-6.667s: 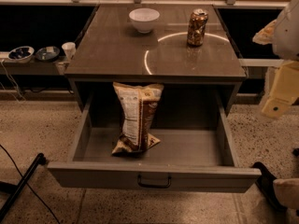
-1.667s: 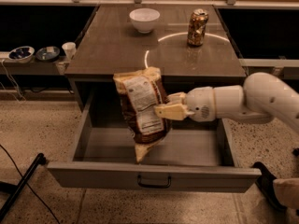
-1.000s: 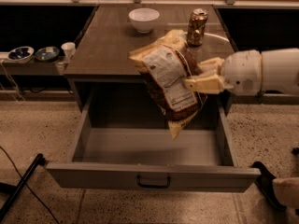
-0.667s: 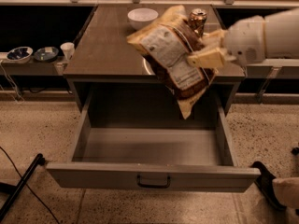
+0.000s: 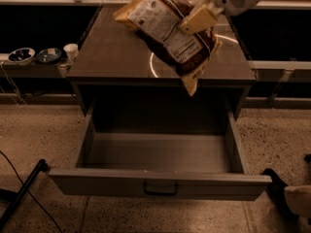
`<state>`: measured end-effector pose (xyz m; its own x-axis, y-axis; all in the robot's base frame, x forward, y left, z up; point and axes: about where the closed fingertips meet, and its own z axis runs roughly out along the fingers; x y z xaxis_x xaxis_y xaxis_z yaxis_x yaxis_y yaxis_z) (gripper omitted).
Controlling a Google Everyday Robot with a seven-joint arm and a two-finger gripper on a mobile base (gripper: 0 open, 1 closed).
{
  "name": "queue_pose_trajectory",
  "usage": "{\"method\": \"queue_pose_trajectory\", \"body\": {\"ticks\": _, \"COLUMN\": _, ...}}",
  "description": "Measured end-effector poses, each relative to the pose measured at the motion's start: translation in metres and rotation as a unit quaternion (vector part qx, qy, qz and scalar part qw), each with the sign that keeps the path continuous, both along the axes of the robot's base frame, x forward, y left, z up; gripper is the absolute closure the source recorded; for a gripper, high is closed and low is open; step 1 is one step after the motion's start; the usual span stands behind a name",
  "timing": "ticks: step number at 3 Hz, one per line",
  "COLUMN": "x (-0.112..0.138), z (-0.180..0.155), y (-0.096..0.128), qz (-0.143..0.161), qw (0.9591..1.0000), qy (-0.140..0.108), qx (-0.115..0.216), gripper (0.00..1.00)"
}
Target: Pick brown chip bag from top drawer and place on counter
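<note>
My gripper [image 5: 197, 19] comes in from the upper right and is shut on the brown chip bag [image 5: 167, 33]. The bag hangs tilted in the air above the counter [image 5: 112, 52], its lower corner pointing down past the counter's front edge. The top drawer [image 5: 158, 161] stands pulled open below, and its inside is bare. Its front panel carries a small dark handle [image 5: 160, 188]. The bag and my arm hide the far part of the counter.
A pale side shelf at the left holds two small bowls [image 5: 34, 55] and a white cup [image 5: 71, 51]. A dark cable and a black leg [image 5: 19, 193] lie on the floor at lower left. Part of the robot base [image 5: 291, 198] shows at lower right.
The bag was lying in the drawer, then taken hold of. It has been lifted up out of the drawer and carried back over the counter. The drawer now holds nothing.
</note>
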<state>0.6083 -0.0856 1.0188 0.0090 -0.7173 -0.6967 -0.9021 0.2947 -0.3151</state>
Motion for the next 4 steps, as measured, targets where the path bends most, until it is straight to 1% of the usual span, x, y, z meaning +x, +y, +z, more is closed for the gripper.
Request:
{"method": "queue_pose_trajectory", "body": {"ticks": 1, "x": 0.026, "z": 0.009, "y": 0.040, "qz": 0.019, "qw": 0.9985, "qy": 0.005, "qx": -0.051, "gripper": 1.00}}
{"method": "queue_pose_trajectory", "body": {"ticks": 2, "x": 0.050, "z": -0.005, "y": 0.091, "qz": 0.051, "qw": 0.9954, "qy": 0.024, "qx": -0.077, "gripper": 1.00}}
{"method": "queue_pose_trajectory", "body": {"ticks": 3, "x": 0.064, "z": -0.016, "y": 0.135, "qz": 0.074, "qw": 0.9921, "qy": 0.032, "qx": -0.096, "gripper": 1.00}}
{"method": "queue_pose_trajectory", "body": {"ticks": 4, "x": 0.077, "z": -0.029, "y": 0.163, "qz": 0.087, "qw": 0.9898, "qy": 0.048, "qx": -0.102, "gripper": 1.00}}
